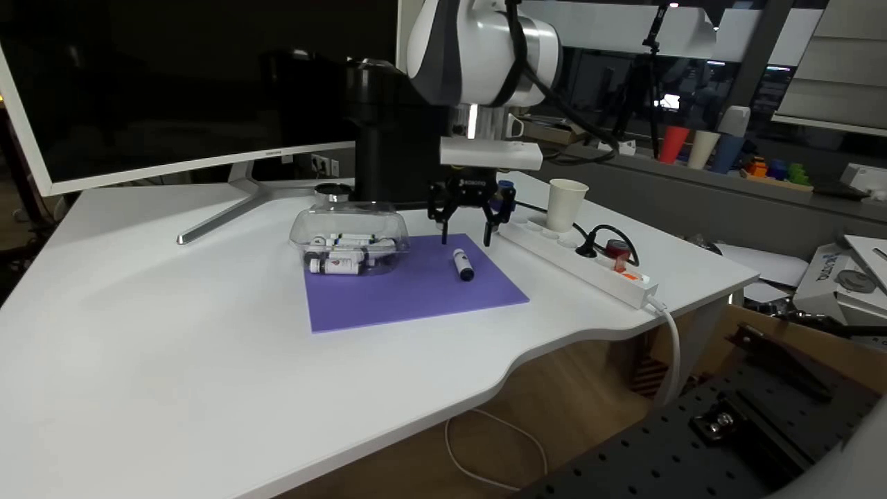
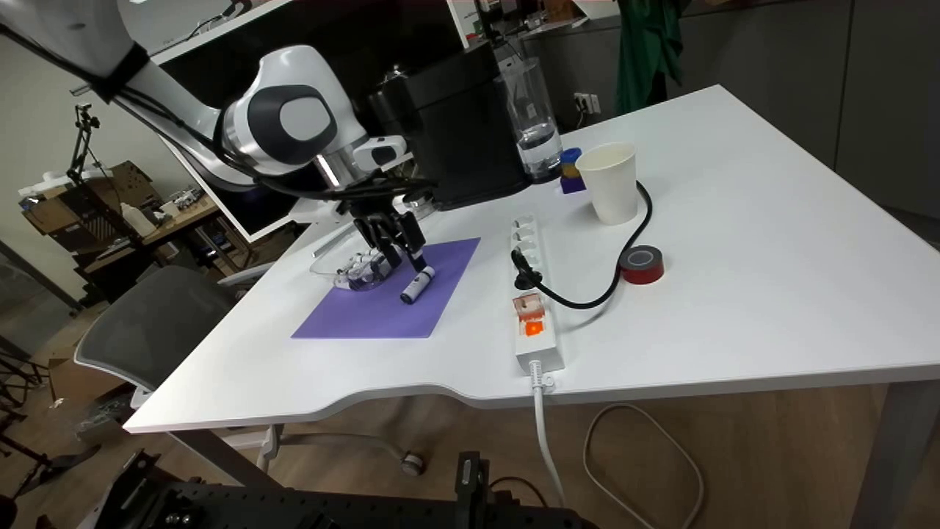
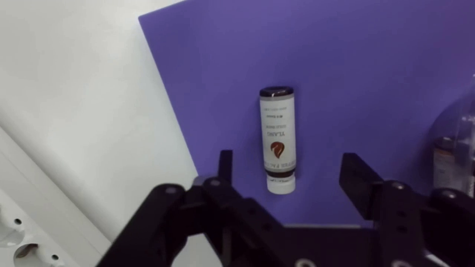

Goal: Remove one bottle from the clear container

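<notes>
A small bottle with a white label, dark base and white cap lies on its side on the purple mat. It also shows in both exterior views. The clear container stands on the mat's far corner and holds several similar bottles. In the wrist view only a part of the container shows at the right edge. My gripper is open and empty above the mat. In the wrist view the fingertips stand on either side of the loose bottle's cap end, apart from it.
The purple mat lies on the white table. A white power strip with a black cable runs beside it. A paper cup, a red tape roll, a tall black box and a monitor stand around.
</notes>
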Available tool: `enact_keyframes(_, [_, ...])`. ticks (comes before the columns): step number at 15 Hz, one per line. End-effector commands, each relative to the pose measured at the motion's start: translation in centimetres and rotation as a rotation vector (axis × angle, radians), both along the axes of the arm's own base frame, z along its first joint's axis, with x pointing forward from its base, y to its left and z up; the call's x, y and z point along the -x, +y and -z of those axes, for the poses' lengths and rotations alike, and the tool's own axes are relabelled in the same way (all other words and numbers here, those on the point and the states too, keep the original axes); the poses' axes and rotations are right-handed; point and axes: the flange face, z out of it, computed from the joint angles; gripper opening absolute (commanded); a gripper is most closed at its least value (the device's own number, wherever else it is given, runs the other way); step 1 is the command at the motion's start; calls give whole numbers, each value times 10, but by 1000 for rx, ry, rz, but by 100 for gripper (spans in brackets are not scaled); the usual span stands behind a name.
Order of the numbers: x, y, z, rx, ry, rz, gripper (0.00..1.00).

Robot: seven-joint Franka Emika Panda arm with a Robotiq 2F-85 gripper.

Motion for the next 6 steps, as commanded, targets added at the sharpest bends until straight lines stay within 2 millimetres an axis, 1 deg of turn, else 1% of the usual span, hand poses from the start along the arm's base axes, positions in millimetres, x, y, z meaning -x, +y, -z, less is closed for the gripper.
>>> enact_keyframes(1, [4, -4, -26, -4, -32, 83, 100])
enact_keyframes(6, [1, 0, -78, -21, -102, 150, 100])
